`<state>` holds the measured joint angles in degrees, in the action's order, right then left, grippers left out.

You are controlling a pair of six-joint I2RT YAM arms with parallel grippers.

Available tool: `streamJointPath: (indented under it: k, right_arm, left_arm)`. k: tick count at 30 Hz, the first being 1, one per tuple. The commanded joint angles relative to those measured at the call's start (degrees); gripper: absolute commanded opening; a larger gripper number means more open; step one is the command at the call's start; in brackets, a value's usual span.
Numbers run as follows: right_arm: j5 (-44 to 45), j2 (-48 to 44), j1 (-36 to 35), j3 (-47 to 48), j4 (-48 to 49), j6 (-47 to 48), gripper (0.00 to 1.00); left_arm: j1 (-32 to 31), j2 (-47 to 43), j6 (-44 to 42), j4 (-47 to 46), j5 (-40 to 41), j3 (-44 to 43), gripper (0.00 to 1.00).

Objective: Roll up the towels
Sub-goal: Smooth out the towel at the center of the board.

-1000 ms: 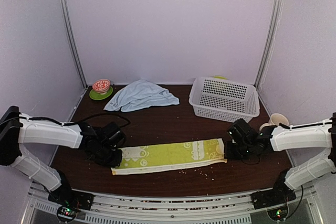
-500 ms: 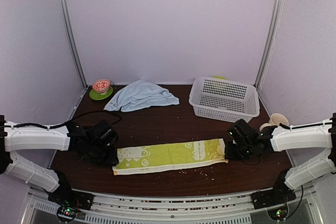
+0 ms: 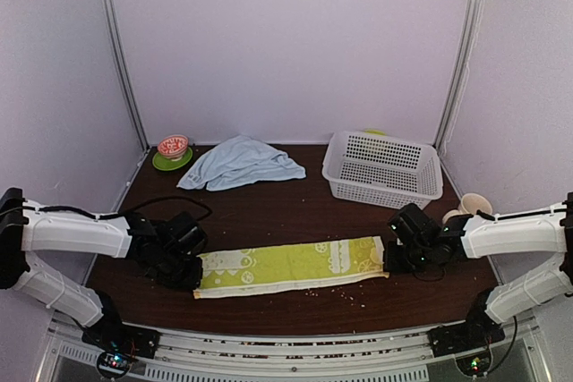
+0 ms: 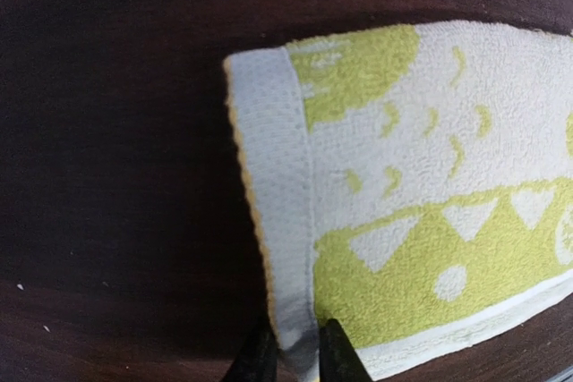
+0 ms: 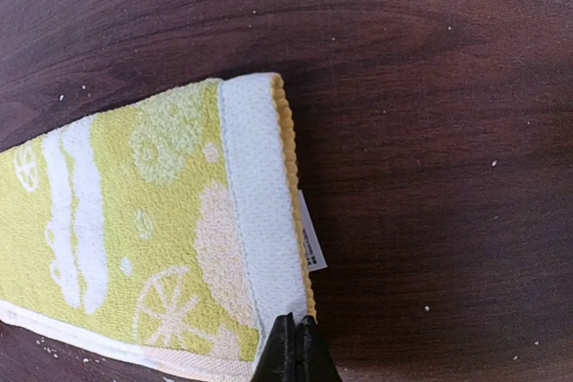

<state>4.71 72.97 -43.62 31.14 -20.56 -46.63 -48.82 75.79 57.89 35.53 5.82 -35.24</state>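
Cloth fills the gap between the two dark tips of the left gripper (image 4: 295, 357): they are closing on the white hem at a near corner of the green towel (image 4: 421, 203). From there the hem runs up and away across the wrist view, with green shapes and white triangles printed just beside it.

The right gripper (image 5: 295, 346) has its tips pressed together on the opposite end of the same towel, at the corner of its white hem. A small white label (image 5: 311, 243) sticks out from under the edge just above the tips, and pale crumbs (image 5: 427, 309) dot the dark wood around them.

Seen from above, the towel lies flat as a long, narrow strip stretched between the two grippers, near the front edge of the table (image 3: 269, 212). The left gripper (image 3: 183, 270) is at one end and the right gripper (image 3: 394, 261) at the other.

Well beyond the left gripper, toward the back wall, the blue towel (image 3: 240, 163) lies in a loose heap. Just to its left a red bowl (image 3: 173, 145) stands on a green saucer (image 3: 161, 164). Beyond the right gripper sits a white basket (image 3: 385, 192), and a pale cup (image 3: 474, 204) lies beside the right arm.
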Motion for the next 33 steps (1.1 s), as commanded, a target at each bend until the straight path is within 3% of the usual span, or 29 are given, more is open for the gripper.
streamJointPath:
  k: [1, 7, 21, 33]
  right_arm:
    - [0.2, 0.2, 0.4, 1.1, 0.1, 0.5, 0.0]
    - [0.1, 0.0, 0.4, 1.3, 0.0, 0.7, 0.0]
    - [2.1, -2.5, 0.4, 3.2, -3.9, 1.6, 0.0]
    - [1.5, -5.8, 0.4, 2.1, -5.9, 1.3, 0.0]
  left_arm:
    - [-0.1, -1.2, 0.4, -1.4, -0.5, 0.4, 0.12]
    - [-0.2, -2.8, 0.6, 0.5, 0.3, -0.1, 0.0]
    - [-0.1, -10.1, 0.1, 6.5, 1.2, -2.5, 0.0]
    - [-0.4, -13.6, -0.5, 6.6, -4.2, -1.2, 0.0]
